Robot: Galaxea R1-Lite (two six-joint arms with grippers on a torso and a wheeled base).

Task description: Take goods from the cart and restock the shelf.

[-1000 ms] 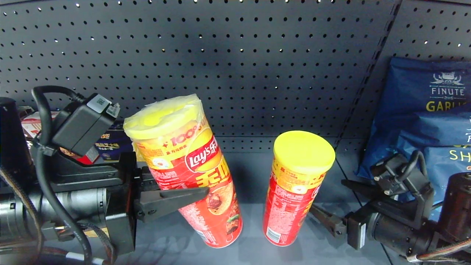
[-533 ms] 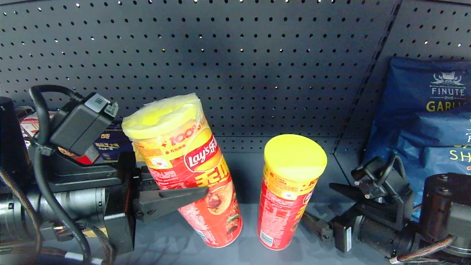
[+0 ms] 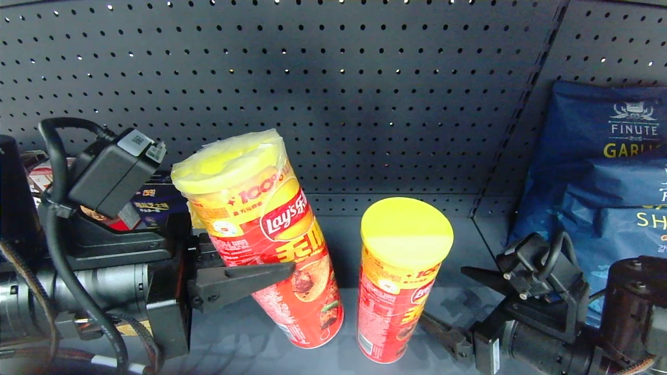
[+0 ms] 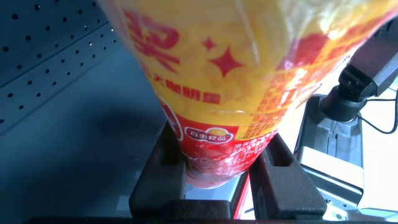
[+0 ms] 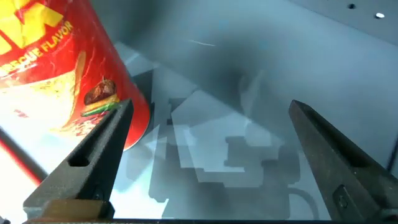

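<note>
the left claw (image 3: 281, 263) clamps the wrapped can (image 3: 271, 234), tilted with its base on the shelf (image 3: 344, 234), likely to stand it upright. the right claw (image 3: 443, 292), fingers apart, sits just beside the upright second can (image 3: 401, 281).

The right gripper (image 5: 211, 106) is seen with its two dark fingers (image 5: 93, 162) spread wide apart above the grey shelf (image 5: 249, 68). A red chip can (image 5: 62, 74) is set with its base on the shelf floor. The can's lower side is overlapped by the tip of one finger, and whether contact is made cannot be told. The other finger is held well apart from the can. Shadowed shelf floor is seen between the fingers. A perforated back panel (image 5: 367, 9) is seen at the shelf's rear edge.
</note>
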